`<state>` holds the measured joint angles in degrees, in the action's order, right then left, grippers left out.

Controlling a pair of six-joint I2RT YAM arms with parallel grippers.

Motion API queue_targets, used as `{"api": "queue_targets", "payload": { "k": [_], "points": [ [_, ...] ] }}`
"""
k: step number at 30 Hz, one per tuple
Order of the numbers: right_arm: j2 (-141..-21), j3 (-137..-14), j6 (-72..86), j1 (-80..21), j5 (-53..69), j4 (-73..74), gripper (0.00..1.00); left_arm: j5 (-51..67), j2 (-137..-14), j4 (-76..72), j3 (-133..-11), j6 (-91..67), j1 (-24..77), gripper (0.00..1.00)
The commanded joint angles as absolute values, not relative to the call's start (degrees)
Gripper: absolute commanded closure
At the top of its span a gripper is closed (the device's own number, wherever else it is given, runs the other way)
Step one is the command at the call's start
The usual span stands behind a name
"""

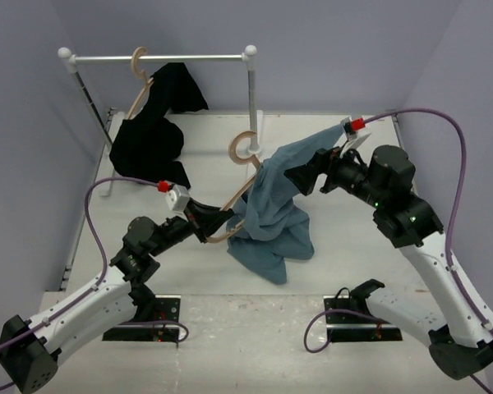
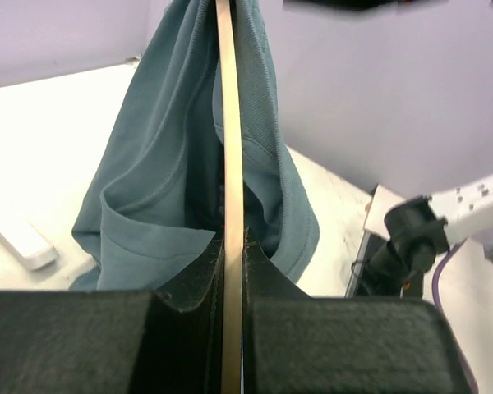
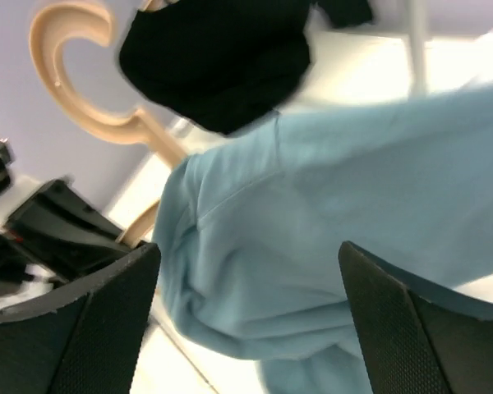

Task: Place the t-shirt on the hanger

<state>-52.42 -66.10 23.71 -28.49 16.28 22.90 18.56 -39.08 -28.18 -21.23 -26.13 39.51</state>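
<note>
The slate-blue t-shirt (image 1: 273,209) hangs over the pale wooden hanger (image 1: 245,148), which is held tilted above the table with its hook up. My left gripper (image 1: 217,223) is shut on the lower end of the hanger's arm; in the left wrist view the thin arm (image 2: 230,148) runs up between the closed jaws (image 2: 230,243) into the shirt (image 2: 164,180). My right gripper (image 1: 306,177) is open at the shirt's right side, with a stretch of cloth running behind it. In the right wrist view (image 3: 251,263) the shirt (image 3: 329,213) fills the space in front of the wide jaws, and the hook (image 3: 66,49) shows at upper left.
A white clothes rail (image 1: 160,58) on posts stands at the back left. A twin hanger (image 1: 140,78) draped in a black garment (image 1: 152,135) hangs from it. The rail's right post (image 1: 251,94) stands just behind the held hanger. Purple walls close in the table.
</note>
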Motion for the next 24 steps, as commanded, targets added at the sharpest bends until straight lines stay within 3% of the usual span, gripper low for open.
{"api": "queue_targets", "payload": {
  "k": [1, 4, 8, 10, 12, 21, 24],
  "points": [
    [-56.85, -79.08, 0.25, -27.62, 18.48, 37.13, 0.08, 22.83, -35.33, -32.16, -18.88, -21.70, 39.37, 1.00],
    [-62.74, -89.87, -13.79, -27.59, 27.22, 46.97, 0.10, 24.52, -33.90, -28.52, -19.55, -19.99, 39.37, 1.00],
    [-68.93, -93.52, -25.25, -27.57, 33.16, 56.31, 0.13, 26.72, -33.46, -29.65, -19.89, -19.72, 39.37, 1.00],
    [-71.06, -94.13, -27.72, -27.60, 36.77, 59.13, 0.16, 28.20, -34.01, -30.64, -20.07, -20.36, 39.37, 1.00],
    [-74.12, -96.97, -30.72, -27.60, 41.45, 63.18, 0.26, 32.39, -36.19, -31.76, -21.38, -20.98, 39.37, 1.00],
    [-75.63, -97.46, -35.27, -28.74, 52.24, 67.66, 0.27, 35.02, -39.53, -33.49, -25.73, -19.99, 39.43, 1.00],
    [-75.48, -97.45, -36.09, -28.74, 56.75, 67.99, 0.34, 36.04, -41.15, -34.46, -27.08, -19.57, 39.38, 1.00]
  ]
}}
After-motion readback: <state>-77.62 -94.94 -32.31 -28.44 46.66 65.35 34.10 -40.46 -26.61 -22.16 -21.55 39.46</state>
